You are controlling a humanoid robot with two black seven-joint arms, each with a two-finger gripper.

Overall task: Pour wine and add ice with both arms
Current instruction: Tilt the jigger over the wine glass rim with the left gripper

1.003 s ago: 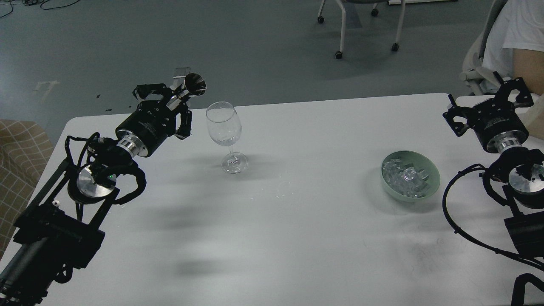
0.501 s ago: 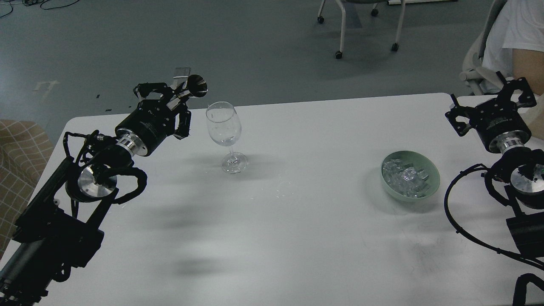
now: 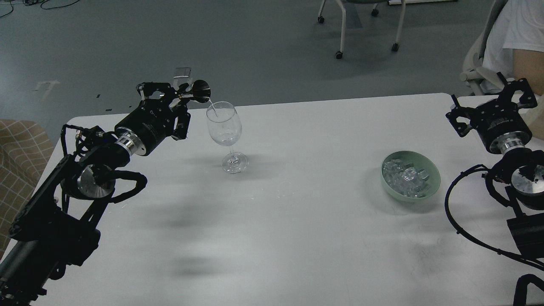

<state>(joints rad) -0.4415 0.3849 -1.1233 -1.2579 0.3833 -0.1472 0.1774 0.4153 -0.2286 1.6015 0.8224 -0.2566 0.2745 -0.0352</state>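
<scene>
A clear wine glass (image 3: 224,127) stands upright on the white table (image 3: 297,221), left of centre. My left gripper (image 3: 176,95) is shut on a small shiny metal cup (image 3: 200,90), tipped over the glass's left rim; a thin clear stream falls from it into the glass. A pale green bowl (image 3: 425,192) at the right holds the ice (image 3: 403,177), many small clear cubes. My right gripper (image 3: 493,104) is open and empty, above the table's far right corner, behind and right of the bowl.
A person in a white shirt (image 3: 514,34) sits at the far right beside a chair (image 3: 476,68). Chair legs on castors (image 3: 365,29) stand on the grey floor beyond the table. A checked cushion (image 3: 17,170) lies left of the table.
My left gripper has tipped the metal cup further over the glass rim; liquid now streams into the glass. My right gripper has barely shifted.
</scene>
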